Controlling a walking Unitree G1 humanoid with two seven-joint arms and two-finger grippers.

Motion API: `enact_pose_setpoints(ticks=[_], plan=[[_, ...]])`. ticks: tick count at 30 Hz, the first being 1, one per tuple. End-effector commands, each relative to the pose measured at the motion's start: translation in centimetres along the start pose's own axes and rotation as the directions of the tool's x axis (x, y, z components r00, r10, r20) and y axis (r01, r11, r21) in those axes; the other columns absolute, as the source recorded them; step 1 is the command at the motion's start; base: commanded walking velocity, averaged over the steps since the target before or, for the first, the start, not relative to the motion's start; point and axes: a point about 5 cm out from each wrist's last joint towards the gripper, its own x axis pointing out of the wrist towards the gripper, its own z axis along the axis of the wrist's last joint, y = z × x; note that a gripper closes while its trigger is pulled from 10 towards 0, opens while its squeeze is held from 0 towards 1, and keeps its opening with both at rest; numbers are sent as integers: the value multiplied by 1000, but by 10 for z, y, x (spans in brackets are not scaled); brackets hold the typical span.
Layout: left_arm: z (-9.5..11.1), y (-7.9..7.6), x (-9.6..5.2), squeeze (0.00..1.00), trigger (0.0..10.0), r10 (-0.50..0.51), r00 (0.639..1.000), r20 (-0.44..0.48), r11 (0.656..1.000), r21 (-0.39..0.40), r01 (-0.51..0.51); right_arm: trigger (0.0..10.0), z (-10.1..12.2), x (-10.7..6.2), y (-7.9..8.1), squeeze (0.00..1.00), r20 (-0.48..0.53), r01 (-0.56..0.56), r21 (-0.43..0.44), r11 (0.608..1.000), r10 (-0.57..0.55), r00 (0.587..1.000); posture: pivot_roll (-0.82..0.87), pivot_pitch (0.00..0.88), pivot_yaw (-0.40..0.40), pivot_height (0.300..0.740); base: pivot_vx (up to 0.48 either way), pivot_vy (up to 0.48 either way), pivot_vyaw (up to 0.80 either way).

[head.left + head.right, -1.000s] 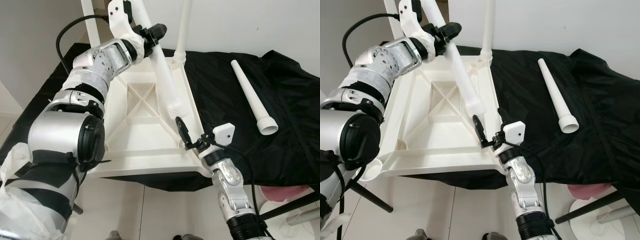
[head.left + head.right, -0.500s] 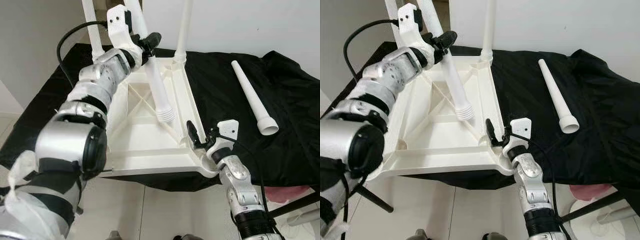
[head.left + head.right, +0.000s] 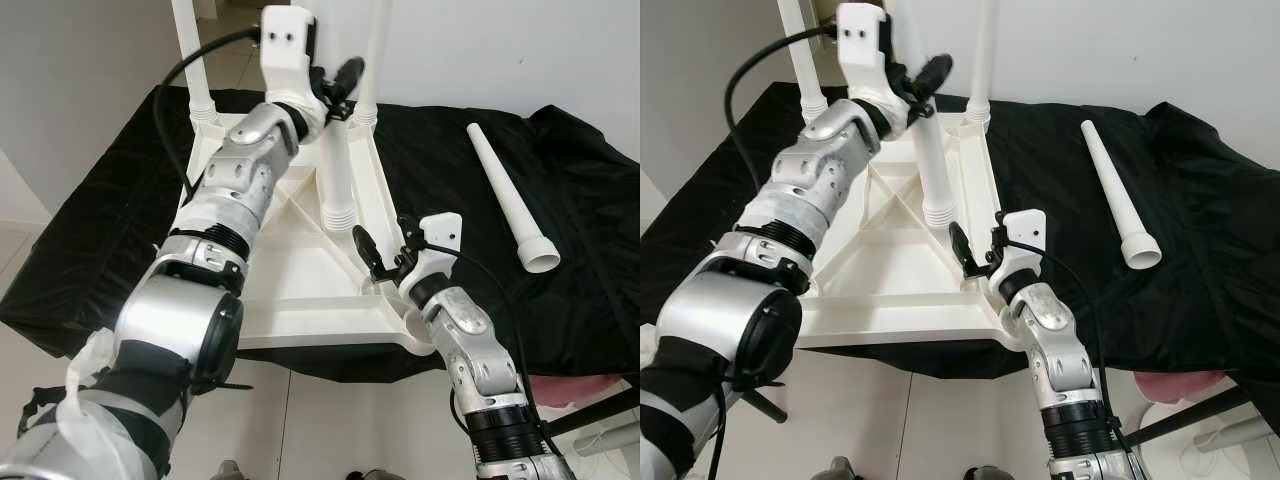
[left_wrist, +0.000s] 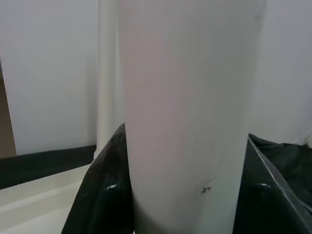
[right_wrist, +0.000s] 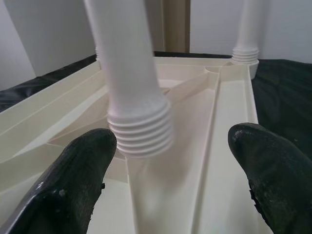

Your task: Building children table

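Note:
The white child's table (image 3: 290, 312) lies upside down on a black cloth. Two white legs (image 3: 192, 70) (image 3: 376, 50) stand upright in its far corners. My left gripper (image 3: 335, 85) is shut on a third leg (image 3: 337, 170), held almost upright above the underside. Its threaded end (image 5: 139, 129) hangs near the right rail. In the left wrist view this leg (image 4: 185, 122) sits between the black fingers (image 4: 97, 195). My right gripper (image 3: 385, 237) is open, low by the table's near right corner, just in front of that threaded end. A fourth leg (image 3: 505, 195) lies loose on the cloth at right.
The black cloth (image 3: 450, 160) drapes over the support and ends at the near edge, just past the table's front rim. A white wall stands behind. Below right are a pink object (image 3: 575, 385) and a dark stand leg (image 3: 590, 410) over the tiled floor.
The held leg has swung from a strong lean to nearly upright, with my left gripper moving right. The right gripper stayed open near the near right corner.

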Motion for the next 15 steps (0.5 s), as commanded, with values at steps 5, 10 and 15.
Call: enact_pose_setpoints(ticks=[5, 10, 15], plan=[[3, -18, 2, 0, 10000, -32, 999, 34, 999, 20, 31, 10000, 9, 10, -1, 0, -21, -12, -112, 994, 9, 1000, -45, 0, -31, 740, 0, 0, 0], [4, -30, 3, 0, 10000, -52, 998, 48, 999, -6, 52, 10000, 11, 16, -3, 0, -21, -8, -181, 984, 4, 1000, -36, 0, -36, 740, 0, 0, 0], [3, -49, 2, 0, 10000, -89, 994, 60, 996, -10, 90, 10000, 11, 27, -7, 0, -45, -3, -278, 960, -10, 999, -33, 0, -38, 740, 0, 0, 0]])
